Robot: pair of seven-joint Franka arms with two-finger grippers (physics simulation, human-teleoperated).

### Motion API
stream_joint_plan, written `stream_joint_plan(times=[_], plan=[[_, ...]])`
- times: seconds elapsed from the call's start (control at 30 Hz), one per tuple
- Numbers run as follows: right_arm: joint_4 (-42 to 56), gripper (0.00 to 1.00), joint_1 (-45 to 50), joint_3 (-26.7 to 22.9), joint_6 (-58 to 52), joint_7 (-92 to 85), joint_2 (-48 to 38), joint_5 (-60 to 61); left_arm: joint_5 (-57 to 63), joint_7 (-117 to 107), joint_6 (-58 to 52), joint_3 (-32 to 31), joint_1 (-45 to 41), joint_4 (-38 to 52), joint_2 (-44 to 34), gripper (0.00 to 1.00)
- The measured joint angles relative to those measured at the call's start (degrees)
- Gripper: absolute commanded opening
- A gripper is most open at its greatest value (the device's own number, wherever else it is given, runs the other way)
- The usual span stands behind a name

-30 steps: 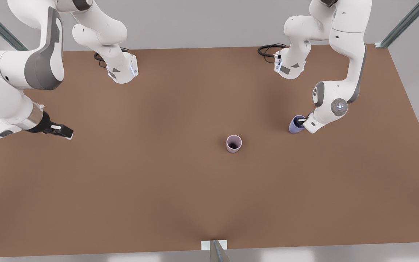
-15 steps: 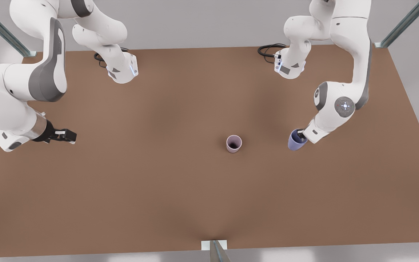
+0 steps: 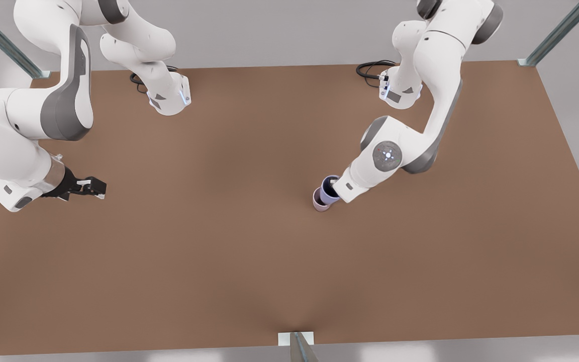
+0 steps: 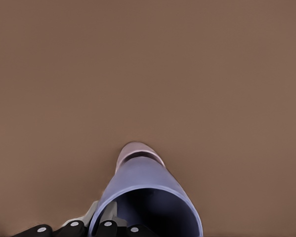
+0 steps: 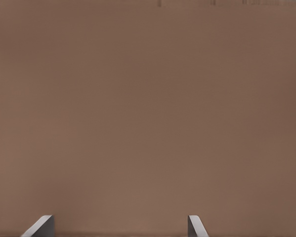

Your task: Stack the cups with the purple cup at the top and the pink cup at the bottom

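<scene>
The purple cup (image 3: pixel 328 188) is held in the air right over the pink cup (image 3: pixel 319 203), which stands upright on the brown worktop (image 3: pixel 219 261) a little right of centre in the front view. In the left wrist view the purple cup (image 4: pixel 145 200) is seen mouth-on, with the pink cup's (image 4: pixel 136 150) rim peeking out just beyond its base, so the two look lined up or nearly so; whether the base has entered the pink mouth cannot be told. The left gripper (image 3: pixel 339 190) is clamped on the purple cup's rim, one finger inside and one outside, as the black fingers (image 4: pixel 108 228) at the rim suggest. Judged from this, pickup and carry are done; lowering the purple cup into the pink one and letting go are left. The right gripper (image 3: pixel 91 186) waits near the front view's left edge, well apart from the cups; its fingertips (image 5: pixel 39 227) stand wide apart over bare worktop. No brand, label or writing can be read on the cups, the arms or the worktop.
</scene>
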Motion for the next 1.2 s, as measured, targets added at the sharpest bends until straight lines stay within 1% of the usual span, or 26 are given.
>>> stream_joint_plan(times=[0.5,1.2], plan=[[0.0,1.0,0.0,0.0,0.69,-1.99,0.0,0.02,-0.09,-14.02,-1.88,0.05,-1.01,0.54,3.46,0.21],[0.57,1.0,-0.08,-0.06,1.61,-2.83,0.26,0.06,-0.12,-21.45,-2.11,0.06,-1.42,1.62,6.82,0.21]])
